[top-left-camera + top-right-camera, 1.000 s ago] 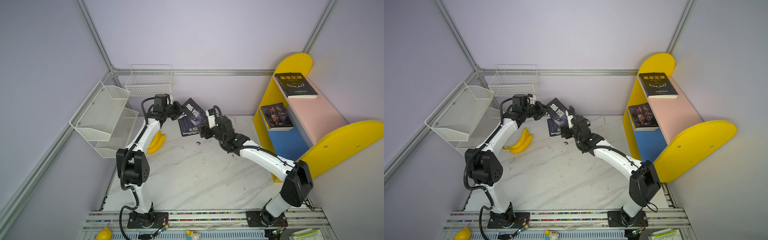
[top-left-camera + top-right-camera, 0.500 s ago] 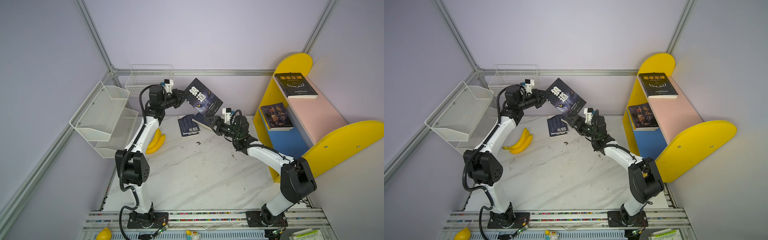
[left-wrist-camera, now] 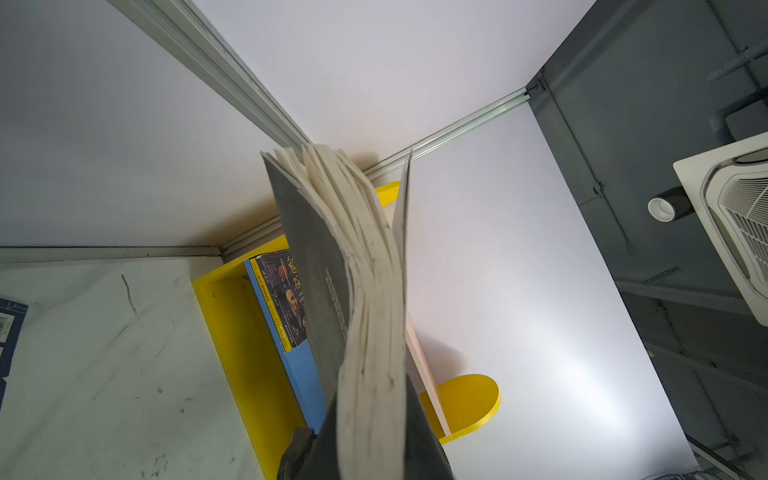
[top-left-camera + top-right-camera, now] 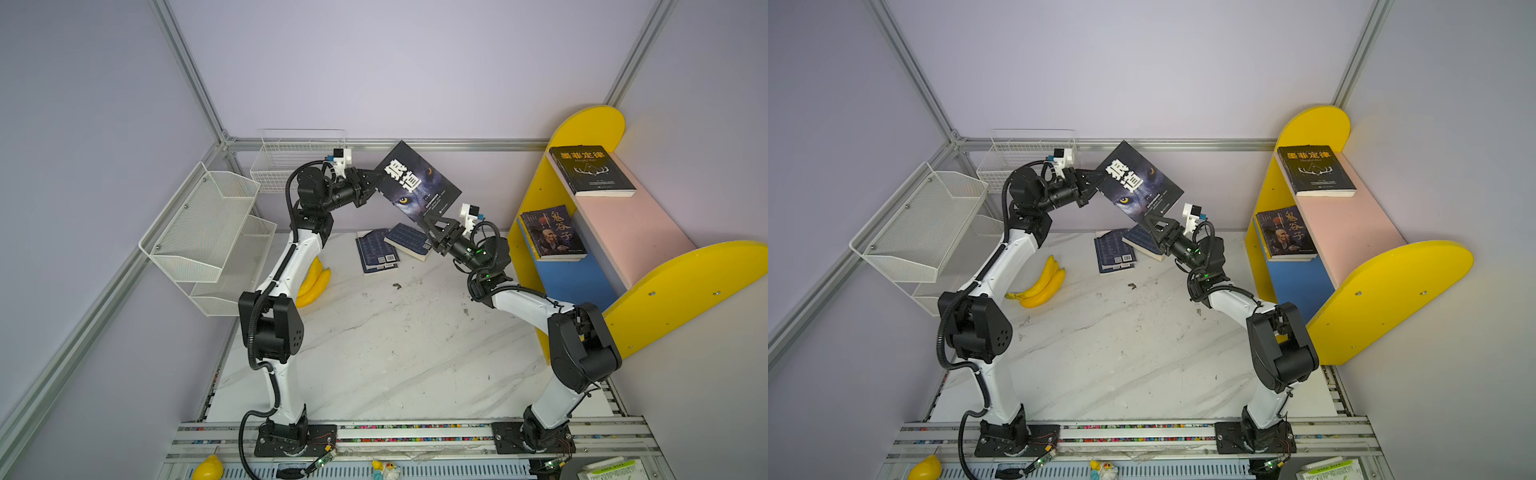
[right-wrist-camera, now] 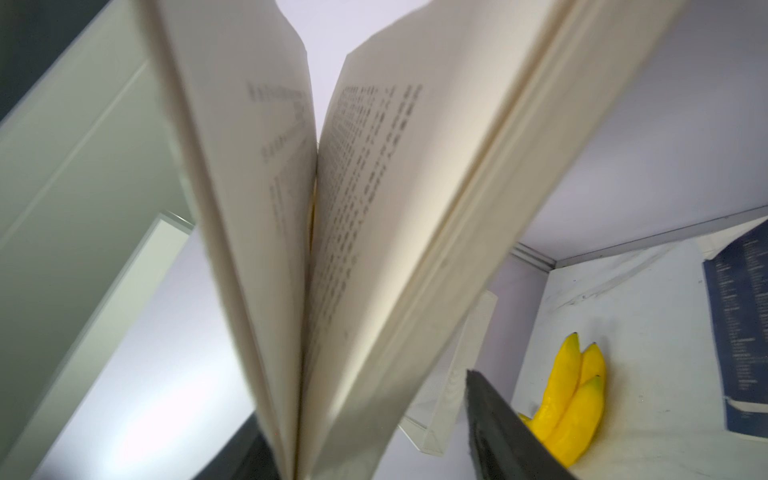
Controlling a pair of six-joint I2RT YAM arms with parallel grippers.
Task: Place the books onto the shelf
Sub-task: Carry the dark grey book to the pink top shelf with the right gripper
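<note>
**Setting:** robotics laboratory test cell.

**Evidence:** Plain wall panels (image 4: 374,62) framed in aluminium profile (image 4: 187,70) enclose a marble-pattern tabletop (image 4: 395,353). The left arm (image 4: 286,266) and right arm (image 4: 523,303) are bolted to a slotted rail (image 4: 415,432) along the lower edge in both top views.

**Staged props:** toy-coloured shelf (image 4: 685,282), mesh rack (image 4: 208,224).

**Right of the left wrist view:** a ceiling air-conditioning unit (image 3: 731,216) beyond the panels.

2 bks (image 4: 376,251) on table (image 4: 374,353), L of shelf (image 4: 665,282).

Print on the open book (image 5: 365,187) is blurred past reading in my right wrist view. A navy book (image 5: 742,332) runs off the edge. My left arm (image 4: 291,259) hides part of the bananas (image 4: 319,283).
</note>
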